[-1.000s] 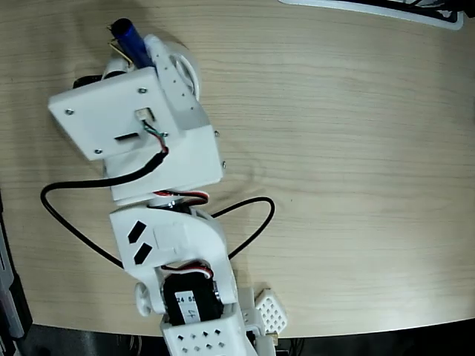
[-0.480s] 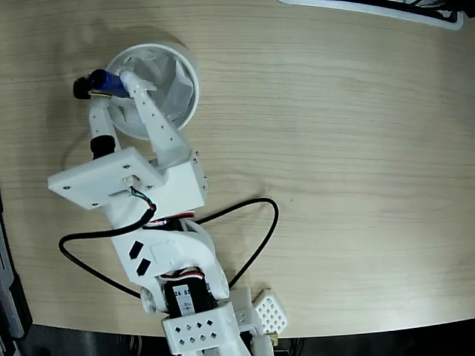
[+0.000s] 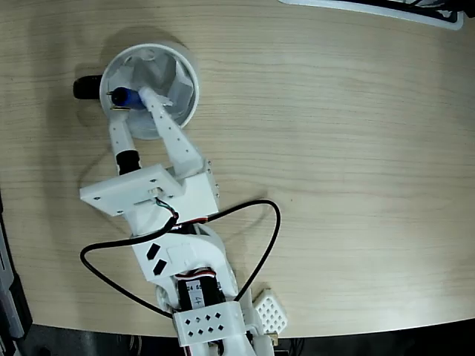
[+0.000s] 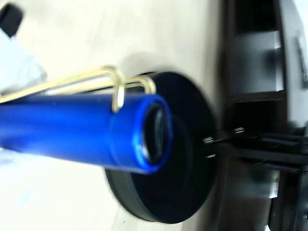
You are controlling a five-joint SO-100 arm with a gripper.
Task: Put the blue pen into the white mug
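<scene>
Over the white mug (image 3: 182, 89) your gripper (image 3: 132, 99) is clamped on the blue pen (image 3: 125, 97), apparently above the opening, so only release remains.

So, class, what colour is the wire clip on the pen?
Gold-toned in the wrist view, where the clip on the blue pen shows best.

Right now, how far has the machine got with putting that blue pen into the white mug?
Done: the blue pen is picked up and carried over the white mug. In hand: the claw grips it above the mug's opening in the fixed view; the wrist view shows its capped end and wire clip close up. Left: letting go so it drops inside.
</scene>
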